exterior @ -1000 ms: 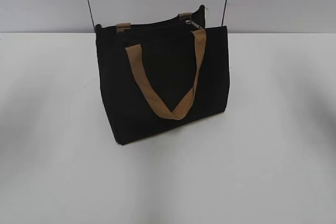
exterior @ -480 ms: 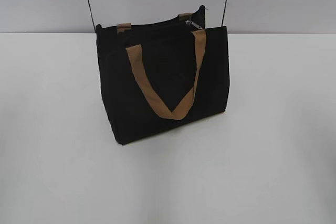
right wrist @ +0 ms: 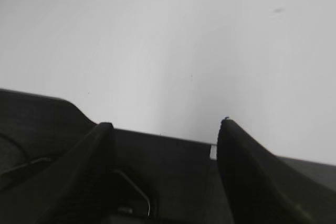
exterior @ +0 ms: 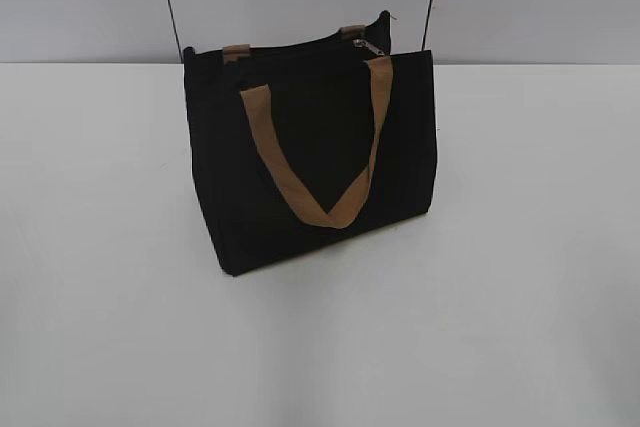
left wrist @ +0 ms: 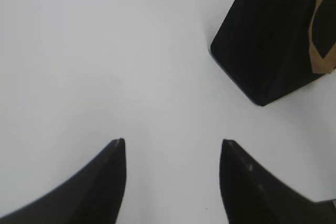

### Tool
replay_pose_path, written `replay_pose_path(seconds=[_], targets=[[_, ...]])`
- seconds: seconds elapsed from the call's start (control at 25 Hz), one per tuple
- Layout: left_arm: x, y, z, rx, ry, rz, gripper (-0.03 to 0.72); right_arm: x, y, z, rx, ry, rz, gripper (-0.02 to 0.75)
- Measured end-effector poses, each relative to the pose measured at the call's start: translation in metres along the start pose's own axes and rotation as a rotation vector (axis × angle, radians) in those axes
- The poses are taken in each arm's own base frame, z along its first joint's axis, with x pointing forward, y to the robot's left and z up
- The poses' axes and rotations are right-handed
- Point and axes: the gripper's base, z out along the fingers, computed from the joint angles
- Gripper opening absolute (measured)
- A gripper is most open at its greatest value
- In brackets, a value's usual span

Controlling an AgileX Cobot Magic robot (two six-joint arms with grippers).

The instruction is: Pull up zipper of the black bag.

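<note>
Both end effectors, left (left wrist: 172, 148) and right (right wrist: 164, 124), hang spread and empty; the bag (exterior: 310, 157) stands upright on the tabletop (exterior: 520, 297), its zipper (exterior: 368, 45) exposed for grasping.

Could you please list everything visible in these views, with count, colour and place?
black bag: one, black fabric, standing upright on the table, centre of the exterior view; one lower corner shows at the top right of the left wrist view.
strap handles: two, tan-brown; the near one hangs down the bag's front in a V, the far one shows only as short stubs at the top edge.
zipper: one, small silver pull at the right end of the bag's top edge.
table: one, white, under everything.
seams: two, thin and dark, running up the grey wall behind the bag.
left gripper: one, black, open over bare table, apart from the bag.
right gripper: one, black, open, nothing between its fingers.
</note>
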Motion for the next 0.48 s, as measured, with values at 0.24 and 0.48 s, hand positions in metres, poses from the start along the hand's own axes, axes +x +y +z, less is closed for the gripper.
replay_pose_path(seconds=[0.24, 0.48], targets=[[0.025, 0.002, -0.016, 0.006, -0.120, 0.037, 0.430, 0.018, 0.008, -0.019, 0.063, -0.247, -0.055, 0.471], [0.039, 0.001, -0.015, 0.017, -0.097, 0.047, 0.430, 0.023, 0.010, -0.022, 0.079, -0.313, -0.075, 0.471]])
